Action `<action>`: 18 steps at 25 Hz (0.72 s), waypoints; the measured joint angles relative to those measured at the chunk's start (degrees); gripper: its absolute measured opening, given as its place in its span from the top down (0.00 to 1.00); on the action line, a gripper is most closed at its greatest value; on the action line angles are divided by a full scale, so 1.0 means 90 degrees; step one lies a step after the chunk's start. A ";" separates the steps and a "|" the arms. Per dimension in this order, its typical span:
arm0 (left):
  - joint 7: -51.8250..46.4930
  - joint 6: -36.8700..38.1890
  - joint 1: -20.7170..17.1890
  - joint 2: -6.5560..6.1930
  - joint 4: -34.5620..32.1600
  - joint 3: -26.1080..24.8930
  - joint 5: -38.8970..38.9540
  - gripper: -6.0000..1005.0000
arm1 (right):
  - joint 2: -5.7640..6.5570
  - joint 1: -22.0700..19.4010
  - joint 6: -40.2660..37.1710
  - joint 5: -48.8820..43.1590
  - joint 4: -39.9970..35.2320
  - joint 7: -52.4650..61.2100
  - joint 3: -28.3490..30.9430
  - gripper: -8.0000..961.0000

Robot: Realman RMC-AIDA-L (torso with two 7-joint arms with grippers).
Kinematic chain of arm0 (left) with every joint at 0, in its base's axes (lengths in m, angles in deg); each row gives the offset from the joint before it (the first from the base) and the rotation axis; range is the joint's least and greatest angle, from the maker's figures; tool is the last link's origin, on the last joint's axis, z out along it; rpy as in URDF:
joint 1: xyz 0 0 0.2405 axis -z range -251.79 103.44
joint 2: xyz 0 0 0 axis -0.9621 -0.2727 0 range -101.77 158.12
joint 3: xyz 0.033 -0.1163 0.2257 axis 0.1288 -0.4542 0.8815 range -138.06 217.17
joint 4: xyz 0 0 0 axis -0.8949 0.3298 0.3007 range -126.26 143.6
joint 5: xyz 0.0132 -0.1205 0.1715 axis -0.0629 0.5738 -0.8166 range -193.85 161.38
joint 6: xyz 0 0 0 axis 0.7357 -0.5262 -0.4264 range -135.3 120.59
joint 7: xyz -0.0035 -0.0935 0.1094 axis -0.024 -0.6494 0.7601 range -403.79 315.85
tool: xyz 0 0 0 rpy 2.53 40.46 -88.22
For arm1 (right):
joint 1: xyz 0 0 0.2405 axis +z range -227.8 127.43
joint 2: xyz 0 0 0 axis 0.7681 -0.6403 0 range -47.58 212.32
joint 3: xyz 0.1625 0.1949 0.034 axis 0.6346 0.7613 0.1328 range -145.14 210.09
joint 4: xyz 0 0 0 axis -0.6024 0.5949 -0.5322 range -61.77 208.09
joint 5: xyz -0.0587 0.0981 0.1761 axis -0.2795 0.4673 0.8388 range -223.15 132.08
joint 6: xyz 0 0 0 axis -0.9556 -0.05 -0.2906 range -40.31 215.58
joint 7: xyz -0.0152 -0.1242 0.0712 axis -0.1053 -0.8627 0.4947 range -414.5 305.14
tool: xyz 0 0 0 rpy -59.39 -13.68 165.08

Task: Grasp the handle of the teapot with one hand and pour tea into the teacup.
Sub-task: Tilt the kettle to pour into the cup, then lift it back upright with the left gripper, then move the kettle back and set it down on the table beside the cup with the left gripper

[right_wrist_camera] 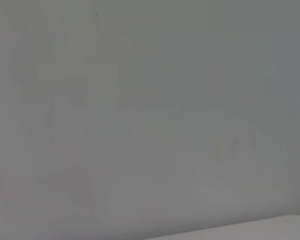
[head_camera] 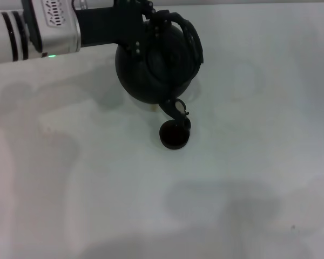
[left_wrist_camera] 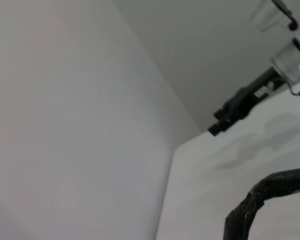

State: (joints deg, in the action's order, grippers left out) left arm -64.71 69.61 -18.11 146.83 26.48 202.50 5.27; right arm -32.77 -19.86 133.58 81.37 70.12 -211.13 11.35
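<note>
In the head view we see our left arm reaching in from the far left, its silver forearm with black bands giving way to a black left gripper (head_camera: 146,24) that meets the dark arched hoop handle (head_camera: 191,38) of the large round matte black teapot (head_camera: 154,67). The gripper appears clamped on that handle, though the fingers merge with the dark pot and we cannot make out each one. The teapot is held off the white table (head_camera: 259,162) at the far middle of the scene and is tipped toward the near side, so that its lid side faces us and its short spout (head_camera: 175,110) points down and near. Directly below the spout tip sits the tiny round dark handleless teacup (head_camera: 174,135), upright on the table, with the spout just at its far rim; we cannot tell whether they touch or whether any liquid is flowing. The left wrist view shows only a length of the dark wrapped handle (left_wrist_camera: 270,192) against the pale table surface and a wall beyond, with another black and silver arm section far off. The right wrist view shows a plain grey surface, and our right gripper appears only in the left wrist view.
</note>
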 joint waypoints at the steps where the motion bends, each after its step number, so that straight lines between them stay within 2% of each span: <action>1: 0.0000 0.0010 -0.0024 0.0000 -0.0004 0.0000 0.0038 0.89 | 0.0000 -0.0001 -0.0005 -0.0002 0.0000 0.0001 -0.0003 0.13; 10: 0.0026 0.0608 -0.0707 0.0007 -0.0037 0.0000 0.1133 0.89 | 0.0000 0.0001 -0.0065 -0.0019 -0.0025 -0.0019 -0.0025 0.13; 18: 0.0215 0.0892 -0.1704 0.0025 -0.0683 -0.0023 0.2851 0.89 | 0.0000 0.0005 -0.0077 -0.0019 -0.0082 -0.0018 -0.0025 0.13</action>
State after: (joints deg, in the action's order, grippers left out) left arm -62.78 77.64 -33.45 147.05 20.33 202.29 30.94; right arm -32.77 -19.82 132.89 81.20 69.38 -211.29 11.12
